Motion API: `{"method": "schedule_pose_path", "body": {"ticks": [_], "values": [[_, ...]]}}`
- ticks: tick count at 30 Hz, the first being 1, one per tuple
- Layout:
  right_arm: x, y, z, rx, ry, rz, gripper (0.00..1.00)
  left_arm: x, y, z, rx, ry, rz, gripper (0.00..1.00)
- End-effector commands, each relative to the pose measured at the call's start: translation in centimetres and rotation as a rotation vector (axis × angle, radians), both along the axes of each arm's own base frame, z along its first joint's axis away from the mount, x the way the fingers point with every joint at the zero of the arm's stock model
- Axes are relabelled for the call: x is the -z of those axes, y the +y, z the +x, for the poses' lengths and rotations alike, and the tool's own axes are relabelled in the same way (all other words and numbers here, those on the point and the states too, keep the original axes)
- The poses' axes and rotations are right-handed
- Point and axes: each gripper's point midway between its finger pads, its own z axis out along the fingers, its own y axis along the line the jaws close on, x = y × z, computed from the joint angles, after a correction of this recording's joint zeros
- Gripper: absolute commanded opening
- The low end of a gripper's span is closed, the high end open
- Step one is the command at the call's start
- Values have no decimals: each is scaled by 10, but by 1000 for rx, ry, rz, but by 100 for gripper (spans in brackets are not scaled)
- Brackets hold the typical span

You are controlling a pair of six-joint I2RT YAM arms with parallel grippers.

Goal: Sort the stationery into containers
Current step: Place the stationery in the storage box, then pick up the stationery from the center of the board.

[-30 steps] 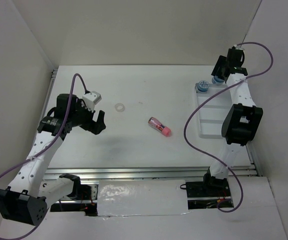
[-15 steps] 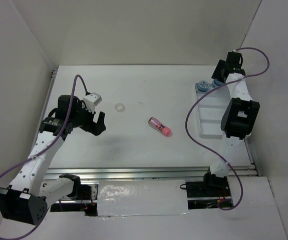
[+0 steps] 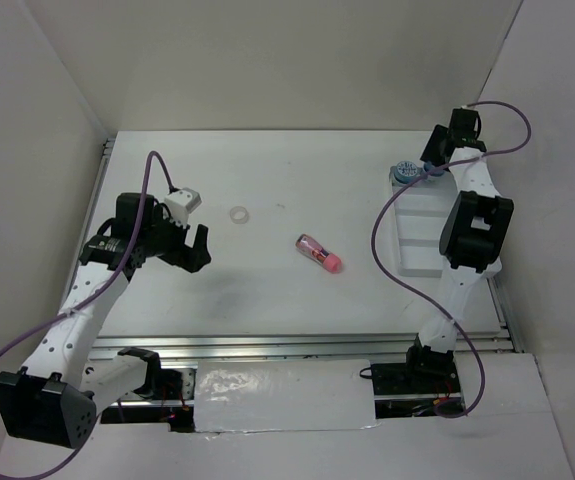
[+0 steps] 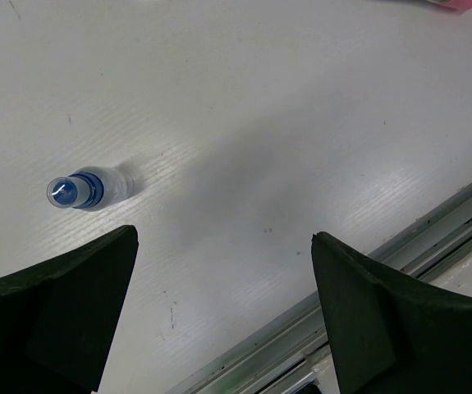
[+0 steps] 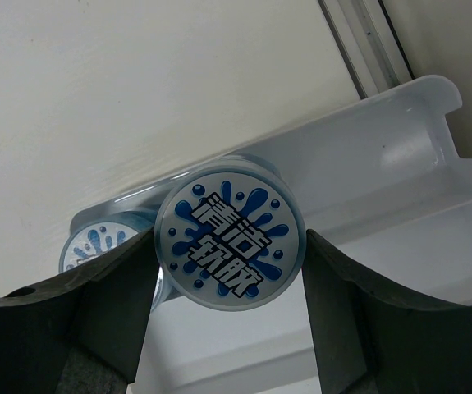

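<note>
Blue pot [image 5: 230, 244] with a splash-print lid and white characters: clamped between the right gripper [image 5: 230, 238] fingers, one finger on each side of its rim. It is held over the far-left end of the white compartment tray [image 5: 400, 164]. Whether it touches the tray floor, cannot tell.

Second blue pot [image 5: 96, 242] has the same lid print. It sits just beside the held one, at the tray's far-left corner, partly hidden behind the gripper's left finger. In the top view it shows at that corner [image 3: 403, 173], with the right gripper [image 3: 432, 165] close on its right. The tray [image 3: 417, 240] lies on the right side of the table [image 3: 297, 190], partly covered by the right arm.

Pink tube [image 3: 318, 253] lies flat near table centre, tilted, darker end toward far-left, well apart from the tray.

Translucent ring [image 3: 238, 214] lies flat on the table, far-left of the tube, apart from it.

Small blue-capped bottle [image 4: 88, 189] stands upright on the table, cap toward the camera, just beyond the left finger of the left gripper [image 4: 223, 238], not touching it. Left gripper jaws are spread wide with nothing between them, hovering over bare table on the left side [image 3: 189, 247]. Metal edge rail [image 4: 433, 230] runs along lower right of the left wrist view. A pink sliver of the tube shows at the top-right edge.
</note>
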Motion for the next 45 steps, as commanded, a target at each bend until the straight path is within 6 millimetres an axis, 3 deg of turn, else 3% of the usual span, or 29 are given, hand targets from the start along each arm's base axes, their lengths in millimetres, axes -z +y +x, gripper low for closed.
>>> {"method": "schedule_pose_path", "body": {"ticks": [1,11,14,16,18,21,24,29,30,32,33,35,36,37,38,39,40,43,44,45], "values": [[-30,-9,25,0,-119,-35,40,-5,-4,5,7,-20,-31,99],[-4,-9,29,-11,-73,-42,44,-2,-3,6,0,-8,-38,99],[3,-10,29,-10,-61,-41,56,0,-2,6,-5,-2,-38,99],[4,-6,29,-19,-57,-31,75,0,-1,6,-4,-3,-35,99],[3,-5,29,-25,-59,-26,81,0,-1,6,-5,-1,-32,99],[-7,4,28,-46,-72,-14,88,-2,-1,7,-5,-7,-32,99],[-32,12,25,-66,-109,-21,95,-5,-2,8,0,-15,-36,99],[-108,39,2,-145,-204,-14,95,-17,-1,6,-2,-46,-34,99],[-134,53,-12,-211,-243,-8,94,-18,0,5,0,-53,-30,99],[-160,72,-30,-301,-282,-10,89,-20,1,1,0,-63,-30,99],[-181,85,-48,-378,-309,-30,87,-23,1,-2,1,-76,-33,99],[-200,110,-78,-487,-308,-92,84,-21,1,-5,3,-78,-35,99],[-199,121,-91,-536,-285,-102,83,-24,1,-7,4,-94,-37,99],[-196,150,-103,-647,-276,-95,81,-22,2,-8,4,-96,-35,99],[-193,166,-122,-756,-262,-165,81,-21,2,-9,8,-99,-34,99],[-181,180,-137,-825,-212,-187,81,-20,3,-10,5,-106,-31,99],[-167,213,-154,-942,-171,-251,80,-20,2,-10,6,-107,-33,99],[-129,249,-185,-1062,-45,-293,78,-17,2,-11,10,-100,-34,99],[-109,275,-202,-1139,4,-280,77,-17,1,-11,10,-99,-36,99],[-97,286,-210,-1165,35,-268,76,-16,2,-10,6,-97,-34,99]]}}
